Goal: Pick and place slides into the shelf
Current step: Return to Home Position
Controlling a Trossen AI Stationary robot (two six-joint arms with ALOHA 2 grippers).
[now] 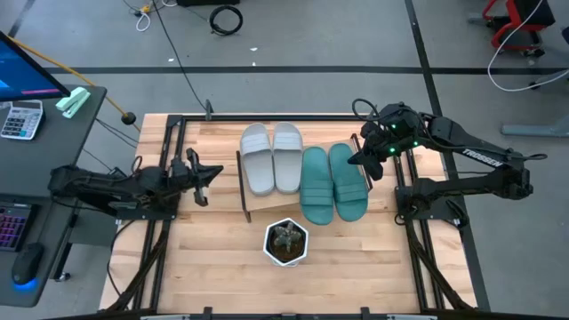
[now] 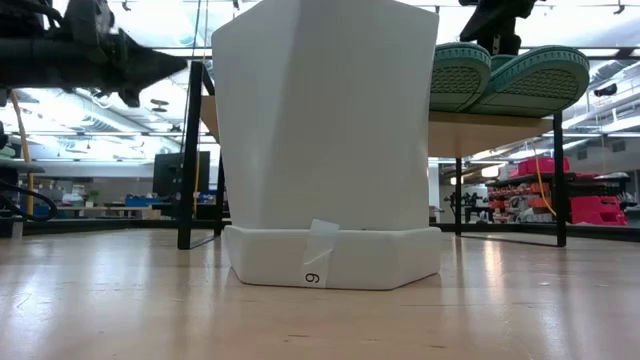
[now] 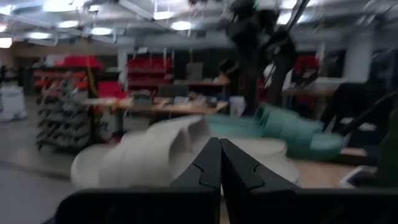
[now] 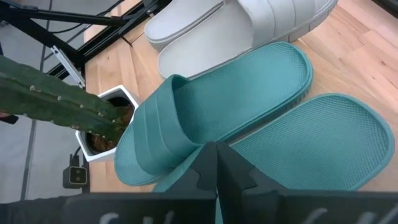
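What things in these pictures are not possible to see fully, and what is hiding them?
Low view: the white pot hides the grey slides and most of the shelf; of the teal slides only the ends show.
Left wrist view: the left gripper covers the grey slides' near side.
Right wrist view: the right gripper covers part of one teal slide.
High view: the slides cover most of the shelf board.

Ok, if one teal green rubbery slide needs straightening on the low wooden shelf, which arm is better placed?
Right. The right gripper, shut, hangs just above the teal green slides. The left gripper waits off the opposite end of the shelf, beyond the light grey slides.
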